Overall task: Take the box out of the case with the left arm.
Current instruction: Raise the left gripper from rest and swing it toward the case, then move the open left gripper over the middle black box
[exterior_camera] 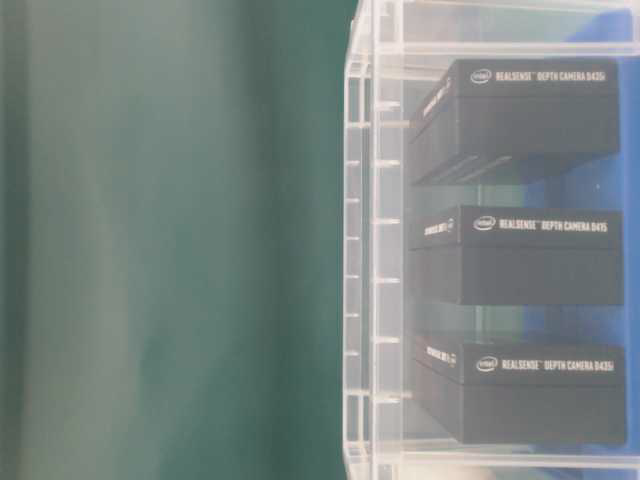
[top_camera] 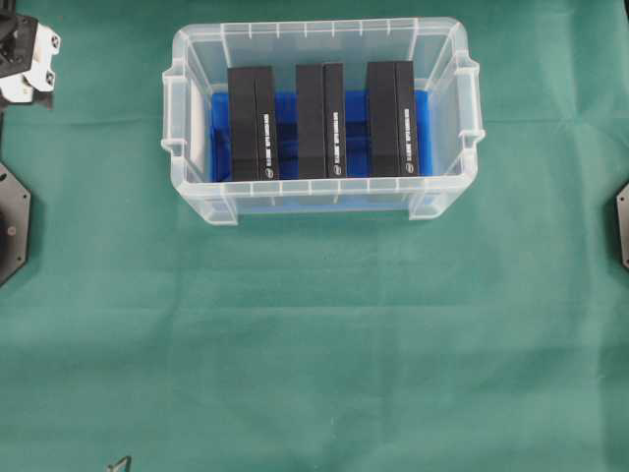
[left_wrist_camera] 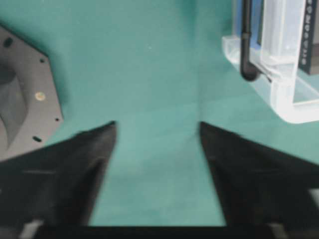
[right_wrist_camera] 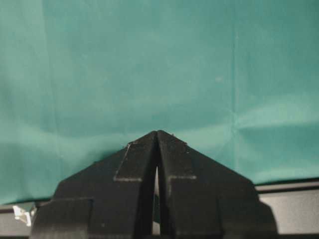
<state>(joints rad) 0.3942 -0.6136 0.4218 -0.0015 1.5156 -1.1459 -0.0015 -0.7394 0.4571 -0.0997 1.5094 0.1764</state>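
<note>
Boxes (top_camera: 254,123) sit inside the case (top_camera: 197,59), well apart from the spread, empty left end effector (left_wrist_camera: 157,130).

The left pincer (left_wrist_camera: 157,127) hangs with jaws spread wide and empty; the right pincer (right_wrist_camera: 157,133) looks pressed closed.

Three boxes (top_camera: 324,120) stand side by side in the case (top_camera: 197,59) on the cloth (top_camera: 314,334)
</note>
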